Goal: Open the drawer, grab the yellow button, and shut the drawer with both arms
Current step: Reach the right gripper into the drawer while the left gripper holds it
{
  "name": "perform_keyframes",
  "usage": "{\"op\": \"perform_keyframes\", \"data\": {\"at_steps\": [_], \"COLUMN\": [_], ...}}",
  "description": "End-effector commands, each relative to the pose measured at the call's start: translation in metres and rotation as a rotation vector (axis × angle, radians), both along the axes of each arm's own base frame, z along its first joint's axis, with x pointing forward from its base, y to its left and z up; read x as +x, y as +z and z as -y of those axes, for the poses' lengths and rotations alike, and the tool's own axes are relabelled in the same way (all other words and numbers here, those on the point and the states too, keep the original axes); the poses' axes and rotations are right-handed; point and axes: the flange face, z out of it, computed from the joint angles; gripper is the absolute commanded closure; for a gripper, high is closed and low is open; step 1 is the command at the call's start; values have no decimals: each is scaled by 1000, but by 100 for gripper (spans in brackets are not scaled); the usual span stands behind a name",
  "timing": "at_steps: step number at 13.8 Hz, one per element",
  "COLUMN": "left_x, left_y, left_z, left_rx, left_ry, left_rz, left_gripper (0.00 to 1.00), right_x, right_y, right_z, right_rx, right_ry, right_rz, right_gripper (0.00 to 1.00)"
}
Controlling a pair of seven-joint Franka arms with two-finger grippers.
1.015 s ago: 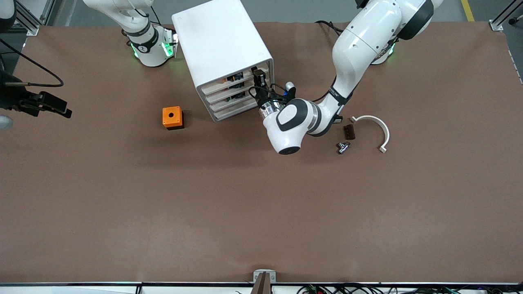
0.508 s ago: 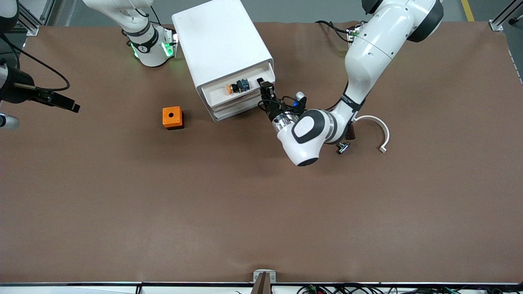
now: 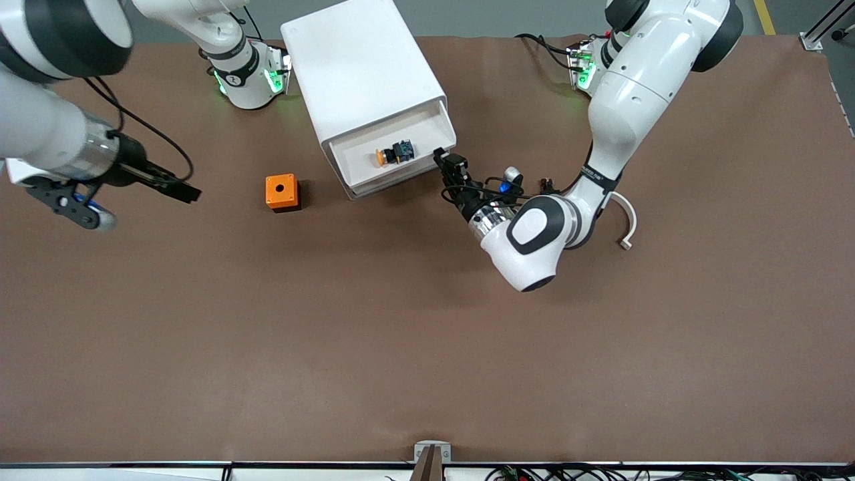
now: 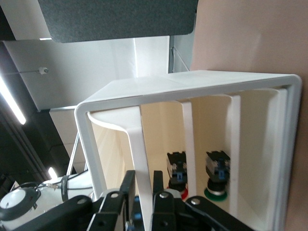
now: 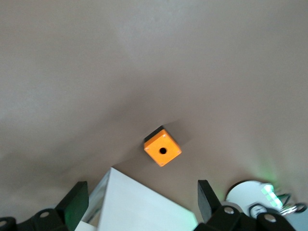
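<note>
Gripping the front wall of the top drawer (image 3: 394,160), the left gripper (image 3: 446,162) is pinching it at the corner toward the left arm's end of the table; the left wrist view shows the fingers (image 4: 129,190) clamped on the thin white wall. That drawer is sitting pulled out of the white cabinet (image 3: 361,73), and the orange-capped button (image 3: 394,153) is lying inside it. Right gripper (image 3: 184,190) is hanging spread wide over bare table beside the orange cube box (image 3: 281,192).
</note>
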Motion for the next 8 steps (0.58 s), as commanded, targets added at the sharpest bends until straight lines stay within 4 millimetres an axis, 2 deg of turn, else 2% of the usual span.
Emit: {"op": "perform_keyframes", "data": {"at_steps": [1,3,4,5,6,7,8], "left_x": [12,14,15,16,22,25,30], "left_y": [4,3,3,3,2,2,7], "left_z": [-8,-11,-12,-14,-21,-25,-28], "left_rx": [-8,-5,-5,-5,-14,-49,-98], "left_ry": [30,34,36,38,51,52,48], "left_rz": [7,8,8,10,23,51,95], "left_gripper": [80,80,73,52,22,4,0], "right_x": [2,3,1,-3,-6,-10,-12], "right_y": [-9,-19,-23,-27,-31,-34,-40], "right_z": [-42,-70,-86,-105,-124,-142,-155], "right_rx": [-4,20,14,5,-5,8,14], "right_ry": [-115,-222,-246,-271,-310,-346,-393], "right_rz": [-9,-27,-29,-29,-28,-31,-44], "right_gripper": [0,0,0,0,0,0,0]}}
